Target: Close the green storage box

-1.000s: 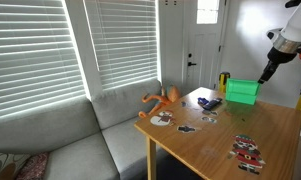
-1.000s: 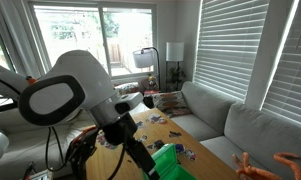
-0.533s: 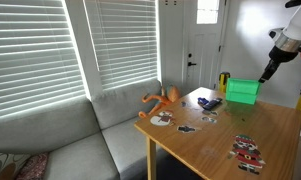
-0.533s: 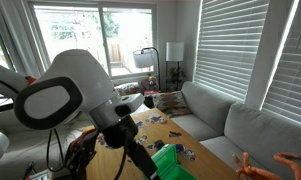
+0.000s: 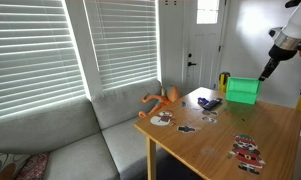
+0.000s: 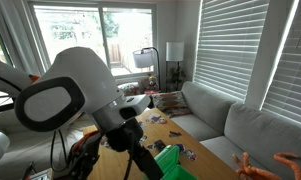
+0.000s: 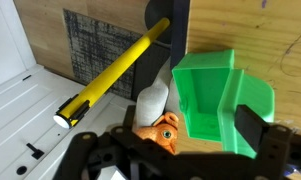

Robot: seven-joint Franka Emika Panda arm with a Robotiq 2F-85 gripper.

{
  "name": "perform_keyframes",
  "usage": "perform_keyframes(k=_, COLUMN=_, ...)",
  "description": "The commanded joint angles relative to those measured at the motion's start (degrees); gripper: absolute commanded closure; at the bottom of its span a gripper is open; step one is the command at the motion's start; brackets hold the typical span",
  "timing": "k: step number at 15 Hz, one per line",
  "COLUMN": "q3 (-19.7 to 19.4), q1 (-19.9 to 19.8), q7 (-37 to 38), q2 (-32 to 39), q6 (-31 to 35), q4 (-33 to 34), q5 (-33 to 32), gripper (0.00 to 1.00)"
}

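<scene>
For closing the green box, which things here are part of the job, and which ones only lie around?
Part of the job: green storage box; gripper.

Only lying around: orange toy; dark blue object; yellow rod; flat printed pieces.

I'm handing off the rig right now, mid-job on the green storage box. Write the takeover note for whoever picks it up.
End effector: open and empty, poised above the green storage box. One finger is against the green lid in the wrist view.
Box: near the far end of the wooden table. The lid appears up, and the wrist view looks into the green interior.
Done: approach and contact; the lid is not yet shut.
Left: press against the raised lid, probably pushing it down and over until it seats, then back off.
</scene>
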Motion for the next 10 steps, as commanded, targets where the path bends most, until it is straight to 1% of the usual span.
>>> perform_keyframes(k=1, q3=-0.29, q1=-0.78, q7=-2.90, q2=2.67, q6=1.18, q4=1.96, q5=2.63, gripper=0.00)
perform_keyframes(k=10, q3=-0.78, q1=-1.48, q7=-4.71, q2=6.19, q6=0.64, q4=4.91, q5=5.52, gripper=0.00)
